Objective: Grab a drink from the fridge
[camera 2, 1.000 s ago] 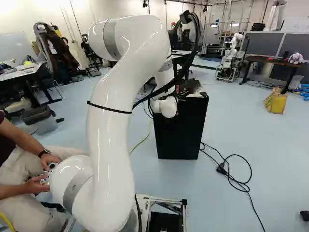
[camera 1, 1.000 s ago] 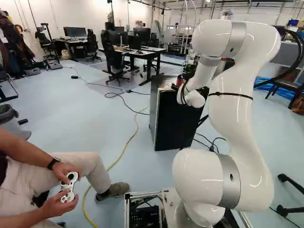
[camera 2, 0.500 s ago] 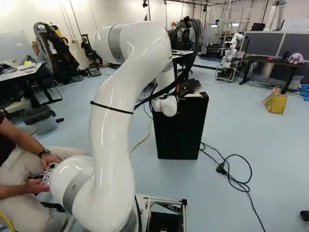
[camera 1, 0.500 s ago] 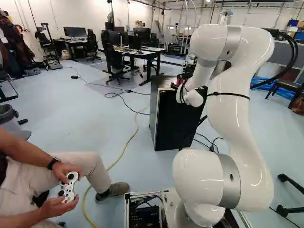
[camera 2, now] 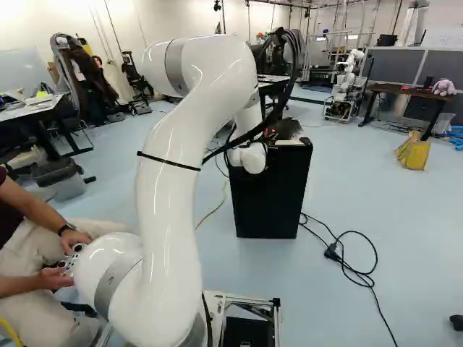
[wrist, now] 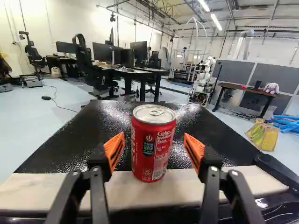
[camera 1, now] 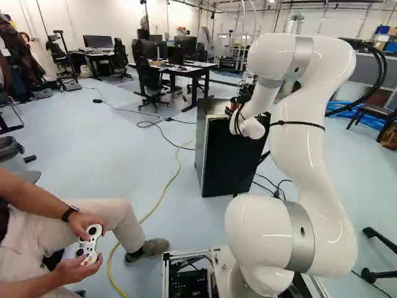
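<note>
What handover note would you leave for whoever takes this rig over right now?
Hand: open, one finger either side of the red can, with a gap showing on both sides.
Can: upright on top of the black fridge, at the pale strip along its edge.
Done: hand lined up with the can between its fingers.
Left: close on the can, then lift it clear; closing looks like the sensible next step.

My gripper stands open around 1 upright red can, its 2 orange pads apart from the sides, the can's base on the pale strip edging the black fridge top, with another robot well beyond.
</note>
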